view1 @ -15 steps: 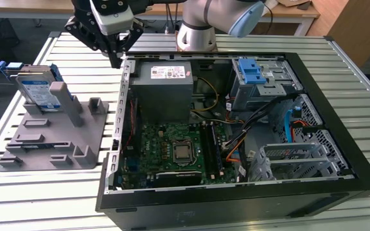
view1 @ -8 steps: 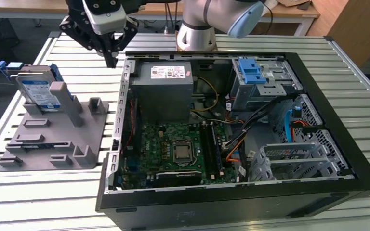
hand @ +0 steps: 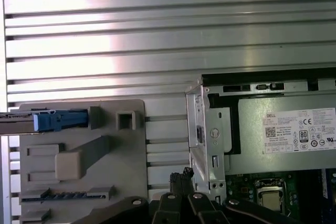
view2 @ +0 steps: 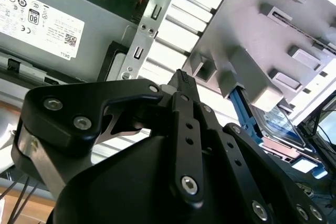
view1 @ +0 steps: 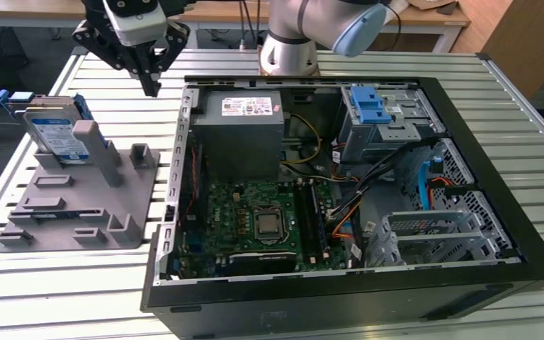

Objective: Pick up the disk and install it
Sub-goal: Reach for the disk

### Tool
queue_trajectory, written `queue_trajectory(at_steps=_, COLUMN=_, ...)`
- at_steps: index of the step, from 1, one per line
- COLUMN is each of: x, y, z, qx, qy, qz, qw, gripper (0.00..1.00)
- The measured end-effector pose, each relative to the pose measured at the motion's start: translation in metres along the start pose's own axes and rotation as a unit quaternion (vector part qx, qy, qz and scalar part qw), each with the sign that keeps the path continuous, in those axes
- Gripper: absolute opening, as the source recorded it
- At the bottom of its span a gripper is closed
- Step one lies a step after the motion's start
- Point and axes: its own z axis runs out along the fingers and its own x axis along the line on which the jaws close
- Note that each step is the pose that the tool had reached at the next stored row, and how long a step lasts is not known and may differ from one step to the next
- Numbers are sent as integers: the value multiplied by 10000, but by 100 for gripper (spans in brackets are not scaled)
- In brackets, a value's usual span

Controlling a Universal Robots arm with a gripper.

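While I watch through the exterior view, the pincer (view1: pixel 149 86) hangs above the slatted metal worktop (view1: pixel 64 283). It is just outside the open computer case (view1: pixel 527 234), at the exterior view's left of the case's far corner. Its fingers are pressed together to a narrow point and hold nothing; I see the same in both wrist views.

The disk (view1: pixel 57 134) stands upright on its edge in a grey holder (view1: pixel 74 205). This holder lies on the worktop beside the case, at the exterior view's left of it. The disk sits in the holder's far end, apart from the pincer and not touched by it.

Inside the case, the grey power-supply box (view1: pixel 244 134) fills the far corner nearest to the pincer. The green motherboard (view1: pixel 253 219) lies in front of it. The metal drive cage (view1: pixel 385 124) with a blue latch is at the far side, toward the exterior view's right.
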Motion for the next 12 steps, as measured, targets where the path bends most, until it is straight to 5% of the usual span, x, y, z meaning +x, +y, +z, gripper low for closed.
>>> queue_trajectory(at_steps=12, x=32, y=-2, z=2, qx=0, qy=2, qz=1, qw=10000, gripper=11)
